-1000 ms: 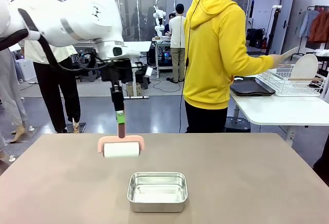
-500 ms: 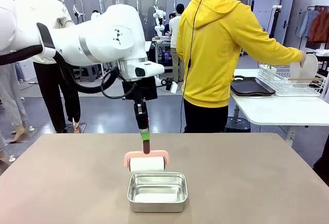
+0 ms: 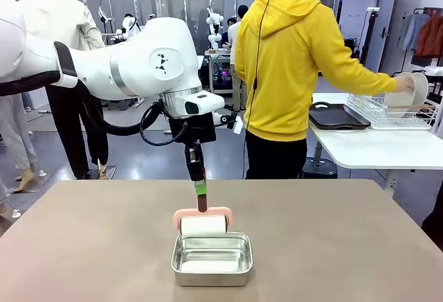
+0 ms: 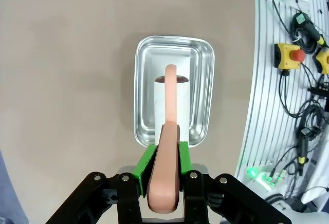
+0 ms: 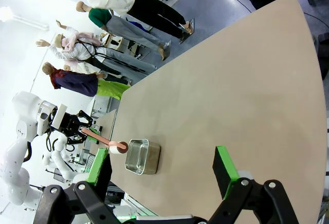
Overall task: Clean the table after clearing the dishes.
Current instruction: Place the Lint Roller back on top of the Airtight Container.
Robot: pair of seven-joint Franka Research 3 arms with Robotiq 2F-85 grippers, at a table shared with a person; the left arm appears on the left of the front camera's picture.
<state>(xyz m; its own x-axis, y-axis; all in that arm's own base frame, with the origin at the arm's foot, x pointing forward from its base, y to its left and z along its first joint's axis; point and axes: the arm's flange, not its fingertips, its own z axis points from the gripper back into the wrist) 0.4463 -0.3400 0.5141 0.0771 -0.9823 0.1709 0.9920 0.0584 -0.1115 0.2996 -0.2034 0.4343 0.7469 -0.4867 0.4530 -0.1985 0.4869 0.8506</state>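
My left gripper point(image 3: 201, 188) is shut on the pink handle of a roller point(image 3: 203, 224) with a white roll. It holds the roller upright at the far rim of a small steel tin point(image 3: 212, 258) on the greyish-brown table point(image 3: 332, 240). The left wrist view looks straight down: the gripper point(image 4: 164, 152) grips the handle and the roll point(image 4: 169, 100) hangs over the tin point(image 4: 141, 59). My right gripper point(image 5: 163, 160) is open, high above the table point(image 5: 231, 95). A person in yellow holds a white plate point(image 3: 415, 89) at a rack; a dark tray point(image 3: 339, 116) lies beside it.
The white dish rack point(image 3: 387, 111) stands on a smaller white table point(image 3: 387, 146) at the far right. The person in the yellow hoodie point(image 3: 291, 73) stands between the two tables. The right wrist view shows the left arm, roller point(image 5: 115, 146) and tin point(image 5: 141, 162) far off.
My left arm has carried the roller to the right and nearer, from the table's left middle to the tin. The person's hand has reached farther toward the rack with the plate.
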